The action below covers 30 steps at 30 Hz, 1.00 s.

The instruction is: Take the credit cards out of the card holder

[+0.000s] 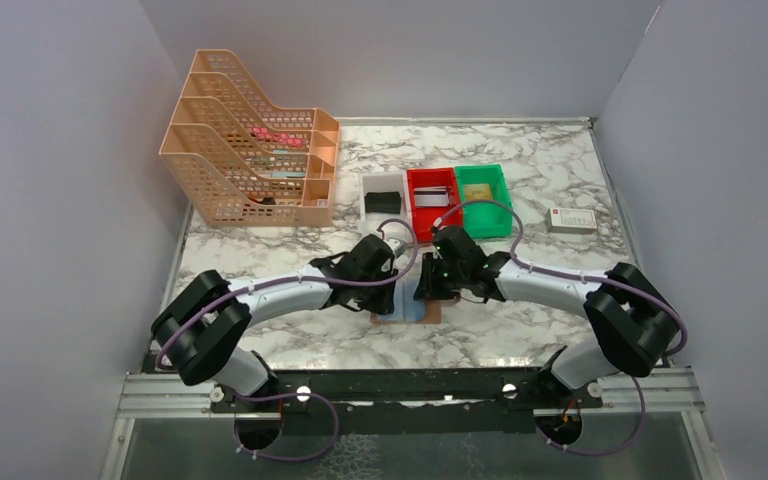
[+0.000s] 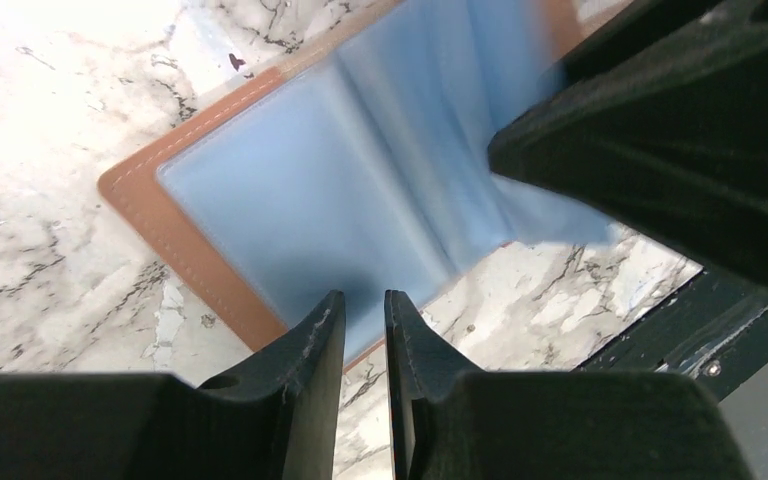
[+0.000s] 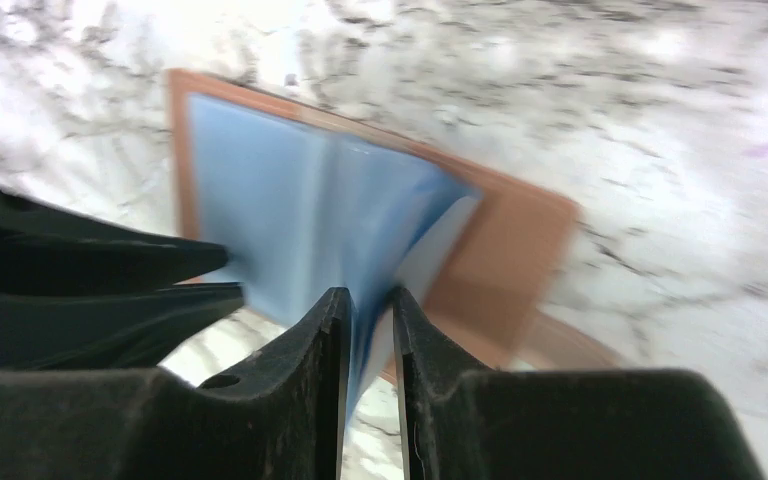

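Your right gripper [image 3: 365,320] pinches a pale blue leaf [image 3: 390,230] of the tan leather card holder [image 3: 505,250]; left gripper [image 2: 360,325] jaws near-closed, grip unclear. Tug unevenly and you'll tear it.

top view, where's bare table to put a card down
Bare marble lies between the orange file rack and the left arm, behind the three bins, and between the right arm and the near edge. The centre is crowded: card holder, both arms, bins.
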{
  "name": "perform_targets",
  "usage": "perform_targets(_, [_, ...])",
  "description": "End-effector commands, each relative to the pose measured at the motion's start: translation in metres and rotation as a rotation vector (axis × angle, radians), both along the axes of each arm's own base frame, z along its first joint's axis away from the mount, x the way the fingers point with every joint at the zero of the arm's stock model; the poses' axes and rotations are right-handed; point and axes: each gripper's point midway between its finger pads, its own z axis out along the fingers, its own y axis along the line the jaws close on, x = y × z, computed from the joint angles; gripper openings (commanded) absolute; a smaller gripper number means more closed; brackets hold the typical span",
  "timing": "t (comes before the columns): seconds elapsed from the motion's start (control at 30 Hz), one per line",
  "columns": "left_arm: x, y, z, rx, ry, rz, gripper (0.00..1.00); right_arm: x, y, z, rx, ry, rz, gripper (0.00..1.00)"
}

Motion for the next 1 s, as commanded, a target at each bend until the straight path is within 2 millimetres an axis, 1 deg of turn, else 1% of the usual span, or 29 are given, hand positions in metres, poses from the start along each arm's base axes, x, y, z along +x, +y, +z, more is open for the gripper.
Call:
perform_targets(0.0, [0.008,0.003,0.019,-0.018,-0.078,0.033,0.26,0.012,-0.044,-0.001,-0.191,-0.097,-0.087,0.30])
perform_targets(0.13, [0.018,0.007,0.040,-0.035,-0.149,0.077,0.30,0.023,-0.060,0.026,-0.205,-0.203,-0.150,0.38])
perform_targets(0.2, [0.023,0.009,0.051,-0.049,-0.186,0.103,0.37,0.026,-0.072,0.033,-0.248,-0.236,-0.183,0.41])
perform_targets(0.27, [0.028,0.013,0.060,-0.054,-0.221,0.132,0.40,0.031,-0.083,0.040,-0.291,-0.270,-0.214,0.41])
perform_targets(0.3, [0.030,0.017,0.065,-0.052,-0.241,0.150,0.44,0.033,-0.088,0.043,-0.312,-0.285,-0.228,0.41])
perform_targets(0.37, [0.036,0.026,0.073,-0.036,-0.279,0.197,0.54,0.038,-0.097,0.051,-0.342,-0.320,-0.255,0.41])
perform_targets(0.43, [0.043,0.040,0.081,-0.007,-0.325,0.266,0.66,0.043,-0.103,0.062,-0.354,-0.367,-0.274,0.41])
perform_targets(0.5, [0.052,0.059,0.092,0.027,-0.393,0.353,0.76,0.049,-0.107,0.077,-0.348,-0.426,-0.297,0.43])
perform_targets(0.57, [0.059,0.077,0.104,0.048,-0.454,0.440,0.83,0.054,-0.110,0.093,-0.328,-0.494,-0.308,0.45])
perform_targets(0.63, [0.065,0.097,0.117,0.060,-0.519,0.532,0.90,0.060,-0.115,0.109,-0.312,-0.581,-0.329,0.51])
perform_targets(0.7, [0.069,0.116,0.130,0.066,-0.579,0.632,0.97,0.064,-0.119,0.123,-0.295,-0.655,-0.340,0.60])
perform_targets(0.83, [0.074,0.149,0.156,0.092,-0.688,0.778,0.99,0.070,-0.136,0.152,-0.303,-0.765,-0.414,0.71])
perform_targets(0.9, [0.074,0.161,0.170,0.100,-0.731,0.815,0.99,0.071,-0.146,0.163,-0.320,-0.808,-0.448,0.78])
perform_targets(0.97, [0.073,0.170,0.183,0.121,-0.776,0.816,0.99,0.072,-0.154,0.172,-0.334,-0.849,-0.473,0.82])
